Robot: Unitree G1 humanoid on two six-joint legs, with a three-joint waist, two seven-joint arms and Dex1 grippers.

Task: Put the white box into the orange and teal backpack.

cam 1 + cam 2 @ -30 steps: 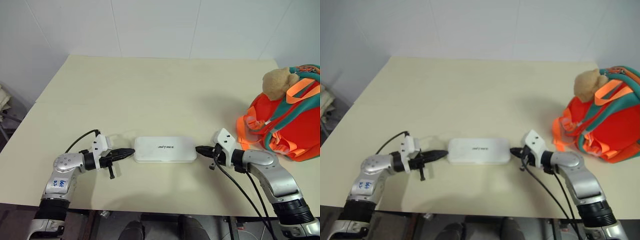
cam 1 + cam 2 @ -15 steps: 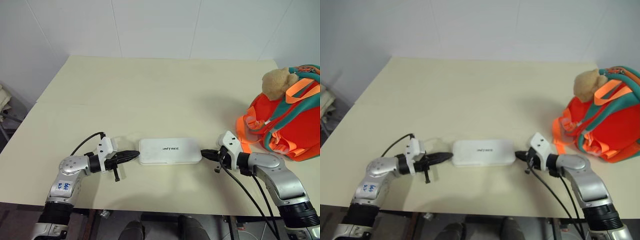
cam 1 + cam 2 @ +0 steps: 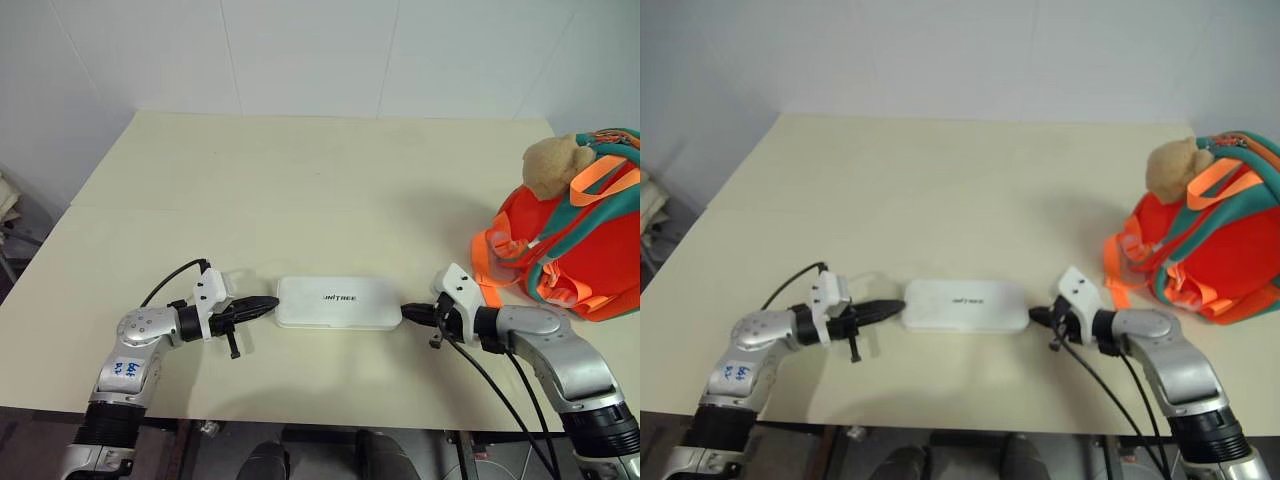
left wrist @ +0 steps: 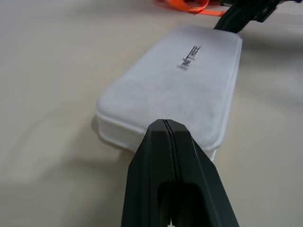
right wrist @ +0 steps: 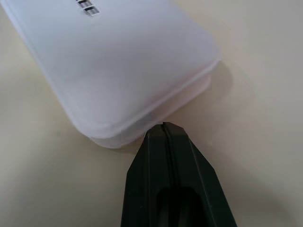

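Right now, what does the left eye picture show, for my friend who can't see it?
A white box lies flat on a table, with the robot's left hand and right hand, both shut, pressed against its two short ends. An orange and teal backpack with a teddy bear sits at the table's right.

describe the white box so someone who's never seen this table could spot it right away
On the cream table, look near the front edge, midway between the left gripper and the right gripper, whose shut tips meet its two short ends. The white box lies flat there: a rounded white case with small dark lettering on top.
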